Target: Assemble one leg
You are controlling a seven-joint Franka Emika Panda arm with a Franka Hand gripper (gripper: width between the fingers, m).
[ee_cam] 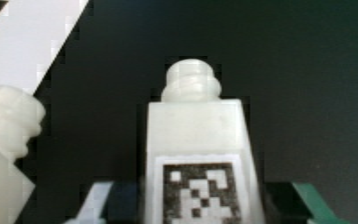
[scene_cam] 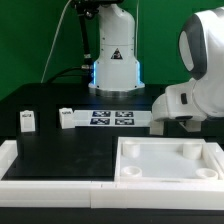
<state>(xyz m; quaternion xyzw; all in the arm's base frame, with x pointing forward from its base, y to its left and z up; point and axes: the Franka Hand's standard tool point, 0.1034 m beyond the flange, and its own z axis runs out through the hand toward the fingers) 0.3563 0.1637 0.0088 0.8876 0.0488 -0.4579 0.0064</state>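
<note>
Wrist view: the claw is closed on the leg lying on the desk, gripping it. A second leg lies just beside.

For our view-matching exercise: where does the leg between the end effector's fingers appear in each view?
Exterior view: partly visible, just below the gripper at the exterior view's right.
Wrist view: the leg lies flat mid-picture, between the fingers of the end effector.
Shared landmark: the black table.
</note>
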